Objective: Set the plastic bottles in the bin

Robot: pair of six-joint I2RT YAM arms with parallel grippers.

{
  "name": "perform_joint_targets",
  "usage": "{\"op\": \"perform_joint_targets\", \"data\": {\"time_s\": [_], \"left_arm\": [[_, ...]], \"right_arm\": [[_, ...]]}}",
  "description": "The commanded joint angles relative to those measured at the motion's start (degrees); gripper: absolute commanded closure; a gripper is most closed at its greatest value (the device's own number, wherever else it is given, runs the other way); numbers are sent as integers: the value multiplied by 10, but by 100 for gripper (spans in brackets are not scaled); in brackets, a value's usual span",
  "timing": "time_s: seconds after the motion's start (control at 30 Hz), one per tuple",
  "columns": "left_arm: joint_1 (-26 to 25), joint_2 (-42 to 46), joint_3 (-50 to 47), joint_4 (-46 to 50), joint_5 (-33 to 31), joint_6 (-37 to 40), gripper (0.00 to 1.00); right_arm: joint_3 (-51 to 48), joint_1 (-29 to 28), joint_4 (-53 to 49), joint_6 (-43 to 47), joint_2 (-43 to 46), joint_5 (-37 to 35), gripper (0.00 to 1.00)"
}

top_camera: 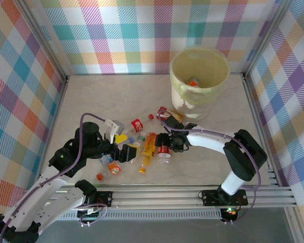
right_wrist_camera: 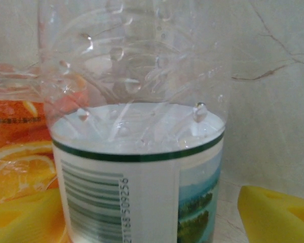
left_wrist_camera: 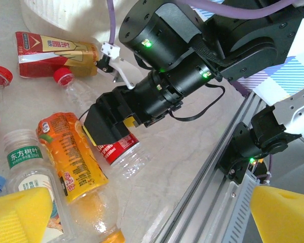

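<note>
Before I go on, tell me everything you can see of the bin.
The bin is a large round pale-yellow plastic bucket, a thin translucent liner folded over its rim. It stands upright and open at the far right of the table, near the back wall. A small red-orange item, likely a bottle, lies inside. A red-and-gold bottle lies close by its base; contact is unclear.

The pale marbled table (top_camera: 91, 96) carries a scatter of plastic bottles (top_camera: 148, 144) and the bin (top_camera: 207, 101).
</note>
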State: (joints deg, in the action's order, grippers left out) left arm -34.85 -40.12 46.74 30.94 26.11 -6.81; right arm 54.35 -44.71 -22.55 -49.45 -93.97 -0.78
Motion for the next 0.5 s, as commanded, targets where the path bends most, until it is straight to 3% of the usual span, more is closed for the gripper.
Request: {"op": "perform_joint_targets", "data": {"time_s": [0.0,0.2,0.47], "left_arm": [[-4,3,2,-11,11,-3,0],[-4,2,4,-7,6,0,0],[-4,2,2,-11,9,-1,0]], "right_arm": [[15,-5,10,-11,-10,-10,19],[14,-5,2,-4,-5,-22,31],[-3,-5,-20,25,47,-51,37]]}}
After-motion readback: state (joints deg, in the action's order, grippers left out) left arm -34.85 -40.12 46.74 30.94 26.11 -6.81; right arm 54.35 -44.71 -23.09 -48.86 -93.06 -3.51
